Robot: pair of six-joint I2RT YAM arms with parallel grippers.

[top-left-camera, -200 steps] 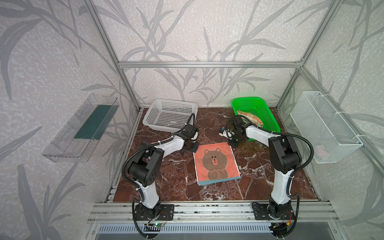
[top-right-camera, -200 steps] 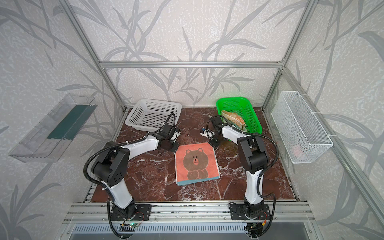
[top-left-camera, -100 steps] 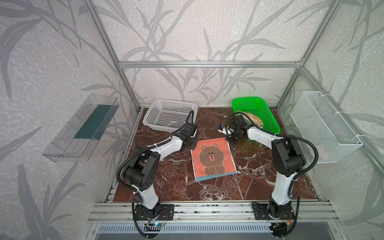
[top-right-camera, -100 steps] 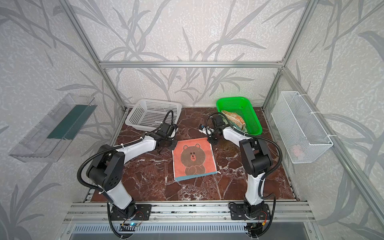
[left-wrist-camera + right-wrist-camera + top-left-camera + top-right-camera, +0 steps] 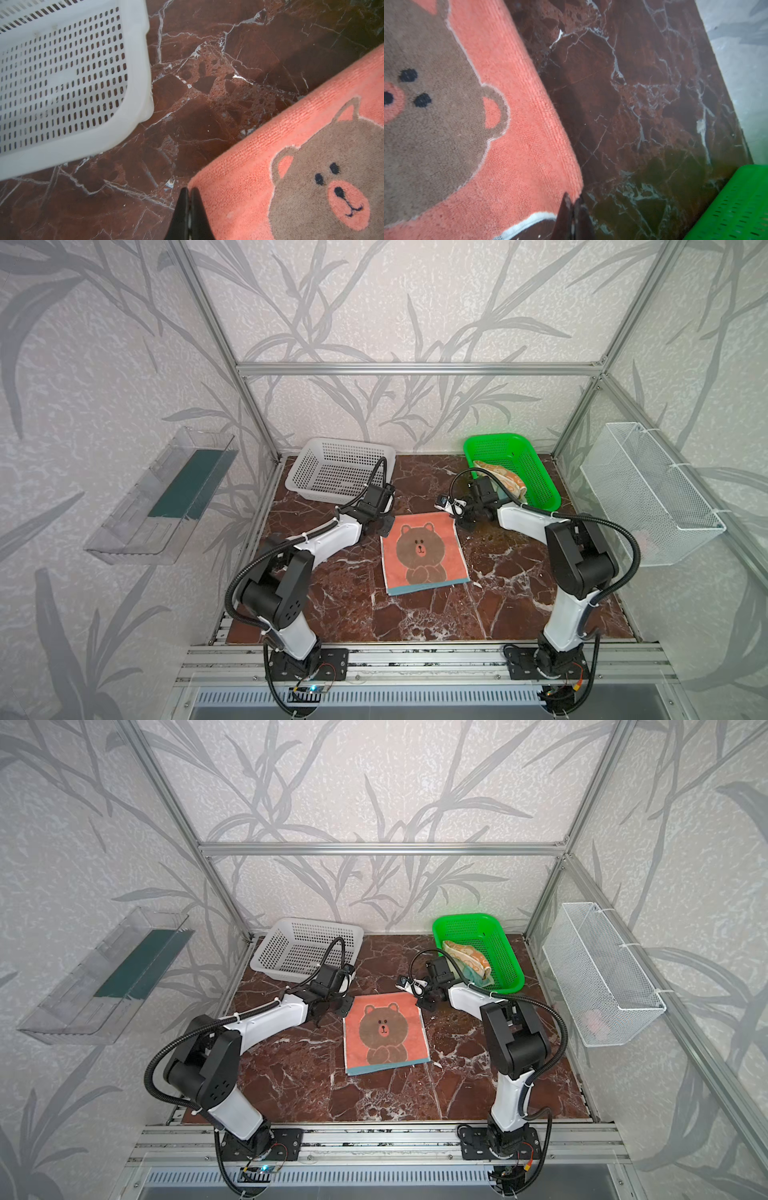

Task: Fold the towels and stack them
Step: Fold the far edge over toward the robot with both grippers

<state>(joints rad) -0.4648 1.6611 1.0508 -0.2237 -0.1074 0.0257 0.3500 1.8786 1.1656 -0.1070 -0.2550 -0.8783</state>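
A salmon-pink towel with a brown bear (image 5: pixel 422 556) (image 5: pixel 384 1036) is held up by its far corners over the marble table, a teal strip along its near edge. My left gripper (image 5: pixel 384 526) (image 5: pixel 189 190) is shut at its far left corner (image 5: pixel 249 166). My right gripper (image 5: pixel 455 516) (image 5: pixel 572 200) is shut at the far right corner (image 5: pixel 508 145), where the brown table shows past the towel's white edge. An orange towel with cream patches (image 5: pixel 500 479) (image 5: pixel 467 959) lies crumpled in the green basket (image 5: pixel 492 437), over a pale cloth with blue edging (image 5: pixel 473 974).
A white perforated basket (image 5: pixel 349 442) (image 5: pixel 141 83) stands at the back left, close to my left wrist. The green basket's corner (image 5: pixel 737 197) is just beside my right gripper. A wire basket (image 5: pixel 648 489) hangs on the right wall and a clear shelf (image 5: pixel 162 497) on the left.
Both grippers have drawn the bear towel a little toward the back of the table, staying shut at its far corners. The towel is now straighter.
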